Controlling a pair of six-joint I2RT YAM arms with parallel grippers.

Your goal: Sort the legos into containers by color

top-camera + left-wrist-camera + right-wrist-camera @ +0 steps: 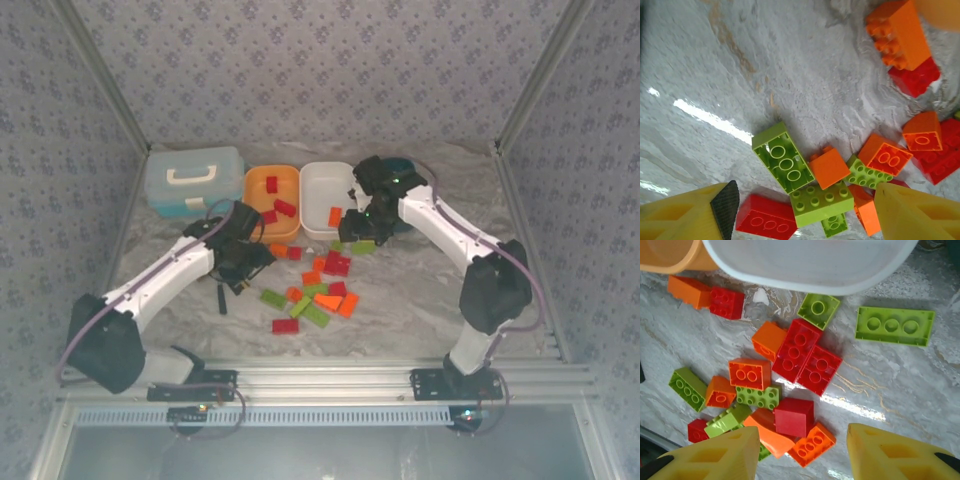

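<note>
- The three trays stand in a row along the counter's far edge, probably so that each can take one colour: the orange tray (249, 196) holds red bricks (284, 207), and the white tray (325, 183) holds one orange brick (334, 216).
- The teal tray (400, 161) sits at the right end of the row, mostly hidden behind the right arm (440, 222). Its contents cannot be made out, and it looks like the place meant for green.
- Most legos (316, 285) lie unsorted in a loose heap at the counter's middle, some touching or stacked, so the sorting looks barely begun.
- The left jaws hang open and empty over the heap's left side, straddling a lime brick (784, 162) lying studs down and a small orange one (828, 167) touching it. This pose suits a descent onto one of them.
- The right jaws are parted with nothing gripped, just near the white tray's front rim (810, 282) and above the heap's far side. A red block (794, 416) and an orange brick (812, 444) lie ahead of the gap.
- A long green brick (895, 326) lies apart to the right, easy to grasp cleanly.
- A blue case (193, 180) at the far-left corner and a black tool (222, 298) near the left arm seem to be outside the sorting.
</note>
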